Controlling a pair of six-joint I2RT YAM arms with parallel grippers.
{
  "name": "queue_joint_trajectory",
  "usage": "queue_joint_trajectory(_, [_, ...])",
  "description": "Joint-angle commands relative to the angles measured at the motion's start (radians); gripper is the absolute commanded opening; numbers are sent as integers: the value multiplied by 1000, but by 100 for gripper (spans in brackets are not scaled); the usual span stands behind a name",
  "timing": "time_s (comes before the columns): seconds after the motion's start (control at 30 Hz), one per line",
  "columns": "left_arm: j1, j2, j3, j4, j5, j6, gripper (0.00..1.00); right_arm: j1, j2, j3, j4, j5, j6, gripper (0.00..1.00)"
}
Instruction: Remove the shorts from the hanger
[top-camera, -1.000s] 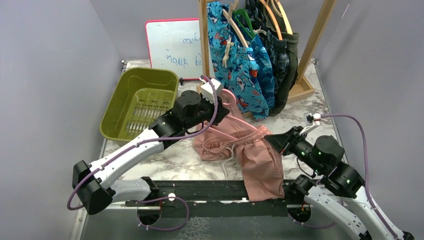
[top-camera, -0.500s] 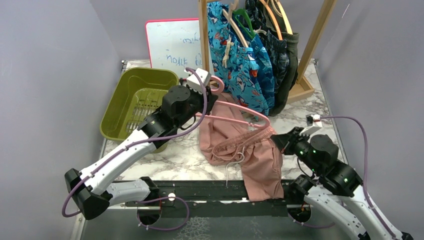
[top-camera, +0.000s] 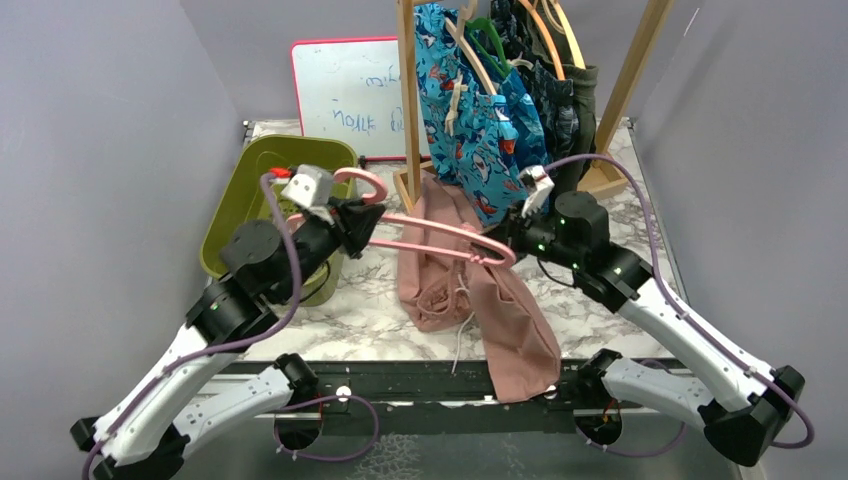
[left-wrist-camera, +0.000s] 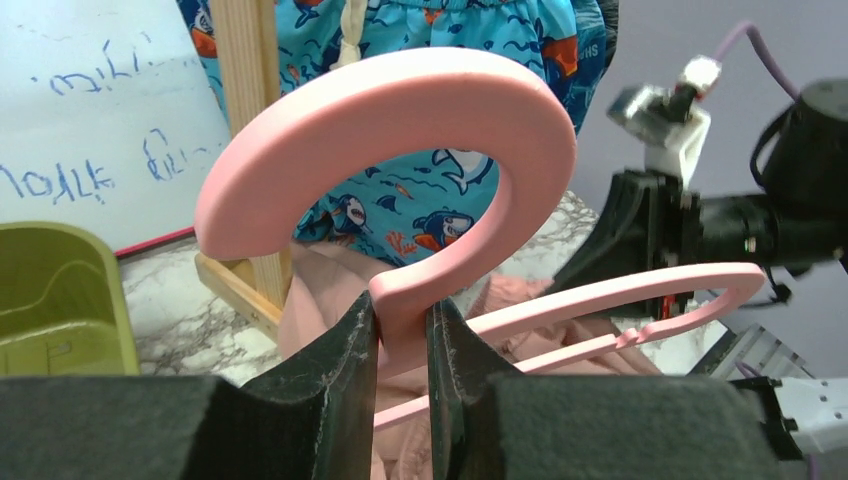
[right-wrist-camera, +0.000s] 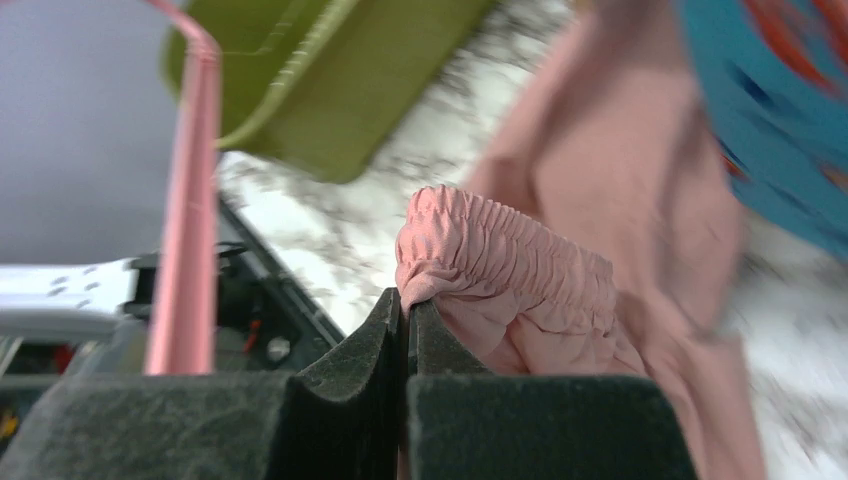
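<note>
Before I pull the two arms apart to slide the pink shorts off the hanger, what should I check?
1. Left tool shut on the hanger, at its neck: ok.
2. Right tool shut on the pink shorts, at the waistband: ok.
3. Waistband off the hanger bar: cannot tell; in the top view the bar crosses over the cloth.
4. Hanger apart from the rack post: ok.
5. Cloth clear of the near rail: not ok; one leg drapes over it.
</note>
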Motion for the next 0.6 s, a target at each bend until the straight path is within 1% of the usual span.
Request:
queue_joint_trajectory(0.0, [-2,-106,-33,-84,-20,-12,0,0,69,127,231,-364,-69,4])
queue_joint_trajectory(0.07, [-2,-131,-33,-115,-30,-15,0,0,74,123,318,-434,-67,5])
queue_joint_trajectory(0.13, [-2,-144,-37,-131,-28,-21,0,0,75,81,391,-433,-51,5])
queue_joint_trajectory(0.17, [-2,-152,-43,-133,-26,-25,0,0,82,56,398,-410,-59,5])
queue_joint_trajectory(0.2, [-1,-157,-56,-133,-22,-33,0,0,95,34,363,-364,-85,6])
queue_joint_trajectory(0.3, [-2,-166,-88,-133,23,-54,0,0,155,-74,261,-110,-124,7])
queue_joint_trajectory(0.33, [-1,-166,-100,-132,50,-56,0,0,168,-111,240,-53,-127,8])
queue_joint_trajectory(0.4, [-1,-163,-128,-133,106,-61,0,0,179,-168,201,3,-140,11])
queue_joint_trajectory(0.5, [-2,-137,-163,-130,199,-68,0,0,144,-219,138,45,-103,15])
queue_joint_trajectory(0.53, [-1,-124,-168,-128,226,-67,0,0,123,-232,130,43,-95,18])
queue_joint_trajectory(0.57, [-1,-110,-173,-124,251,-68,0,0,102,-241,122,47,-84,23])
